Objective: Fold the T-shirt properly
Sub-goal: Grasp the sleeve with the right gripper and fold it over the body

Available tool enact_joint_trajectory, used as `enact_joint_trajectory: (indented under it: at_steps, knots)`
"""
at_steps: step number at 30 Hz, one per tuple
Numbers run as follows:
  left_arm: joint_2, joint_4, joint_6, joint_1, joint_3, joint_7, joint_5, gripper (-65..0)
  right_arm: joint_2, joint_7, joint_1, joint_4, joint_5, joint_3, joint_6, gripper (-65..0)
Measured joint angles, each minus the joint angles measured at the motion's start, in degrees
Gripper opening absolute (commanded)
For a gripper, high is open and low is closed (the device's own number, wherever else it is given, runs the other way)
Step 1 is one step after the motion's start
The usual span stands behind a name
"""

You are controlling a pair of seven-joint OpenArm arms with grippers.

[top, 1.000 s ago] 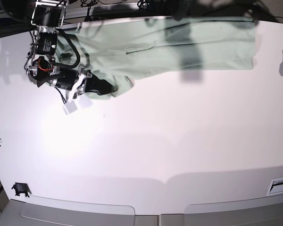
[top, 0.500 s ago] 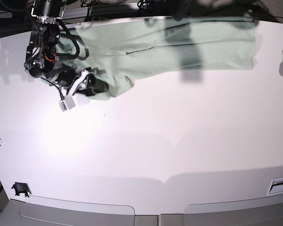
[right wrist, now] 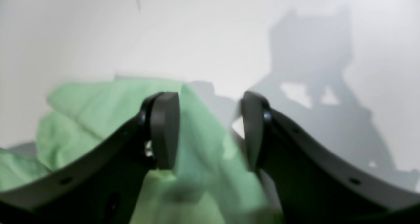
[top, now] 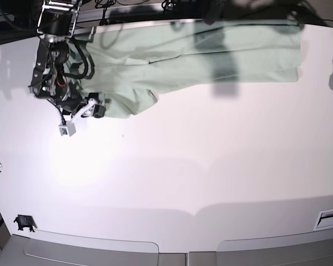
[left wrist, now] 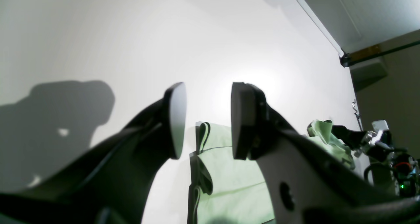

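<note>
The pale mint T-shirt (top: 211, 55) lies spread along the table's far edge, its lower left part bunched in folds. My right gripper (top: 100, 108) sits at that bunched edge. In the right wrist view the right gripper (right wrist: 210, 129) is open, with blurred green T-shirt cloth (right wrist: 98, 119) lying under and beside the jaws, not pinched. My left gripper (left wrist: 208, 119) is open and holds nothing, above bare white table. Beyond it the T-shirt (left wrist: 229, 184) shows folded edges with dark shadows.
A small black object (top: 24, 223) lies near the front left corner. Grey panels (top: 89, 252) run along the front edge and a white slot plate (top: 328, 219) sits at the front right. Dark frame and cables (top: 133, 5) line the back edge.
The right gripper closed a little, then drew back to the left. The cloth stayed on the table. The left gripper stayed open.
</note>
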Motion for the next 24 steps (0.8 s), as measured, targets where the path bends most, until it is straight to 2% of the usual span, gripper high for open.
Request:
enact_joint_trajectory:
  at_steps: [4,11,13,14,16,17,21,24]
  knots:
    - [0.0,0.0,0.0,0.0,0.0,0.0,0.0,-44.3,0.0,0.1,2.8,-4.3,0.2,0.1,0.0,-35.5]
    - [0.0,0.0,0.0,0.0,0.0,0.0,0.0,-44.3,-0.1,-12.6,2.6,-4.7,12.3,0.2,6.8,-36.0]
    - [0.0,0.0,0.0,0.0,0.0,0.0,0.0,-44.3,-0.2,-14.0,2.5,-4.8,14.0,0.1,7.6,-41.2]
    - [0.0,0.0,0.0,0.0,0.0,0.0,0.0,-44.3,-0.2,-14.3,2.4,-4.8,14.4,0.0,7.8,-46.9]
    - [0.0,0.0,0.0,0.0,0.0,0.0,0.0,-44.3,-0.2,-14.0,2.4,-5.0,14.2,0.0,7.8,-62.5]
    - [0.0,0.0,0.0,0.0,0.0,0.0,0.0,-44.3,-0.1,-14.1,2.4,-5.0,13.7,0.0,7.8,-65.0]
    - [0.0,0.0,0.0,0.0,0.0,0.0,0.0,-44.3,-0.2,-13.7,2.5,-5.0,13.8,0.0,7.8,-65.0]
    - [0.0,0.0,0.0,0.0,0.0,0.0,0.0,-44.3,-0.2,-14.4,2.4,-5.0,17.5,0.0,8.2,-65.0]
